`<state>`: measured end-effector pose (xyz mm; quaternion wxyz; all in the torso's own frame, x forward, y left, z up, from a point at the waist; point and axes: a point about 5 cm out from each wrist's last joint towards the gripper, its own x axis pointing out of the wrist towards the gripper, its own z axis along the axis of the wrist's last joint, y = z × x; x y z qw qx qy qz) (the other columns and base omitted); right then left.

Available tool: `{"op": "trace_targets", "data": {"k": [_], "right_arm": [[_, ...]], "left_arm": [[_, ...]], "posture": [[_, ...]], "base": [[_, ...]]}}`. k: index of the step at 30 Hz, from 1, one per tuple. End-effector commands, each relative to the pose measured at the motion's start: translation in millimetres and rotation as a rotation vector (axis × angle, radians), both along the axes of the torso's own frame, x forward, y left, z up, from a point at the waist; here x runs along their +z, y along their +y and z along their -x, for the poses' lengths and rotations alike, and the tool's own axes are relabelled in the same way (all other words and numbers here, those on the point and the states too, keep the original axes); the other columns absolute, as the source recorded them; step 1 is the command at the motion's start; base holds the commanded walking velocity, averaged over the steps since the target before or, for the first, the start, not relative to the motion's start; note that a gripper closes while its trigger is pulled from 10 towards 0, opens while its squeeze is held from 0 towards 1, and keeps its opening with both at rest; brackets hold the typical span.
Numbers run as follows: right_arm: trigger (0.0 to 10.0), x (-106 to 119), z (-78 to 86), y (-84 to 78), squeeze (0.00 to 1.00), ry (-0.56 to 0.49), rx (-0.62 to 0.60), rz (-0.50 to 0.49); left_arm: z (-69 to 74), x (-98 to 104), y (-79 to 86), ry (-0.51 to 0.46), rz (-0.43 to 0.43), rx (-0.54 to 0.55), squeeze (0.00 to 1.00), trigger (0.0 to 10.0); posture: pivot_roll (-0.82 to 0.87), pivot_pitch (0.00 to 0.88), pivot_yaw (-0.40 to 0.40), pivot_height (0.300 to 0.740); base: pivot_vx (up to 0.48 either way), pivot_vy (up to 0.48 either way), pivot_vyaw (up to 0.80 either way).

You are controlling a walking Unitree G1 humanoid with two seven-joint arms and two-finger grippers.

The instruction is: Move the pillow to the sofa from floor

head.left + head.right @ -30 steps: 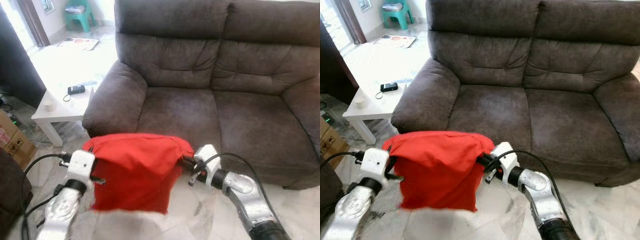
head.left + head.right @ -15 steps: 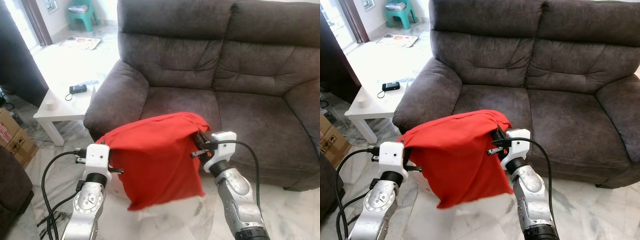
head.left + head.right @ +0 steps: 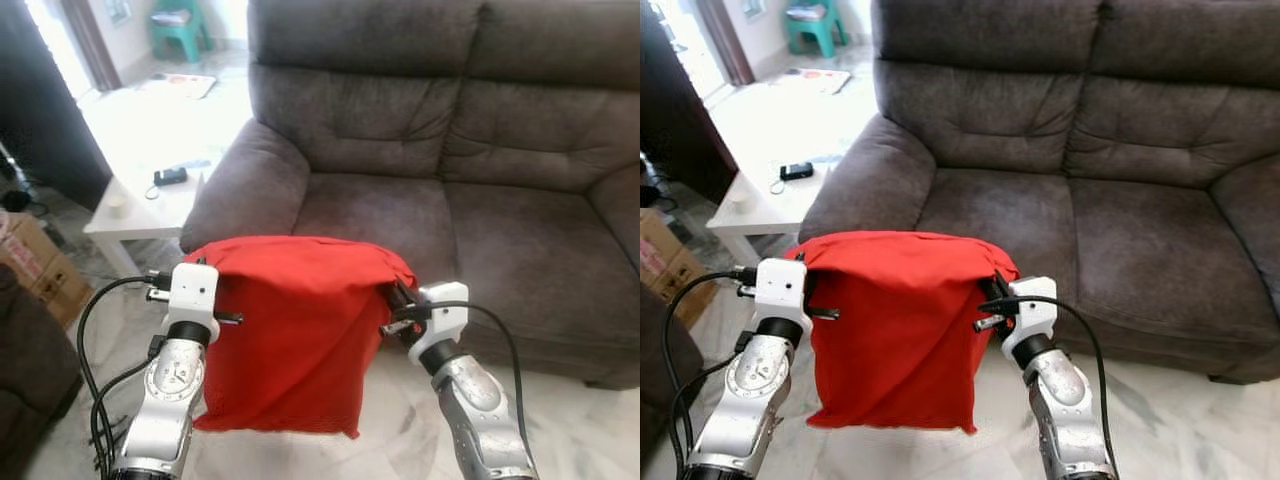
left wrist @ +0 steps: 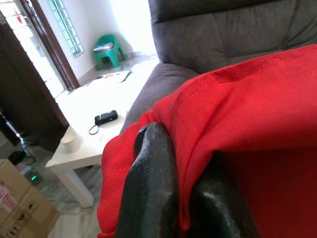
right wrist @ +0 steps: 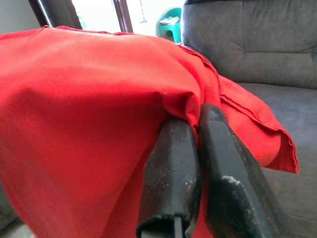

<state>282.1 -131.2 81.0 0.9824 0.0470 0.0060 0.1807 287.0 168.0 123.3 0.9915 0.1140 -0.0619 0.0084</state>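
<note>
Left eye view: red pillow (image 3: 290, 330) hangs above the floor just before the sofa (image 3: 450, 180) at 12 o'clock, left gripper (image 4: 173, 198) and right gripper (image 5: 198, 163) each with fingers pinched on a top corner.

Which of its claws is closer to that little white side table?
Left. The left claw grips the red pillow on the side toward the white table; the right claw grips the far side.

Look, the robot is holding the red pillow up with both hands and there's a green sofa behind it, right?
Nearly. The sofa is dark grey-brown, as the left eye view shows. The left hand and right hand do hold the red pillow up in front of it.
</note>
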Motion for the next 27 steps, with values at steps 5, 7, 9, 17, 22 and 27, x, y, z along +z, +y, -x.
{"op": "trace_targets", "data": {"k": [5,7,9,17,22,27], "right_arm": [[10.0,22,-1.4,-5.2,0.00,-0.110,-0.090,-0.054],[10.0,21,-1.0,-4.1,0.00,-0.110,-0.088,-0.052],[10.0,21,-1.0,-3.4,0.00,-0.109,-0.087,-0.053],[10.0,23,-5.2,-6.4,0.00,-0.112,-0.100,-0.044],[10.0,24,-5.6,-7.7,0.00,-0.120,-0.097,-0.041],[10.0,24,-6.9,-9.7,0.00,-0.117,-0.099,-0.033]], "left_arm": [[-0.7,11,-5.9,-0.065,0.004,0.006,0.00,10.0],[0.0,10,-8.4,-0.062,0.000,-0.004,0.00,10.0],[0.3,9,-9.6,-0.059,-0.008,-0.010,0.00,10.0],[2.4,5,-8.4,-0.053,-0.004,0.003,0.00,10.0],[3.9,3,-8.7,-0.048,0.004,0.007,0.00,10.0],[4.6,2,-9.0,-0.047,0.002,0.008,0.00,10.0]], "posture": [[0.11,0.036,-0.001,0.740],[0.11,0.029,-0.001,0.740],[0.11,0.027,-0.002,0.740],[0.10,0.000,-0.011,0.740],[0.09,0.000,-0.014,0.740],[0.09,0.000,-0.017,0.740]], "base": [[0.000,0.000,0.00],[0.000,0.000,0.00],[0.000,0.000,0.00],[0.000,-0.030,0.00],[0.000,-0.262,0.00],[0.000,-0.269,0.00]]}}
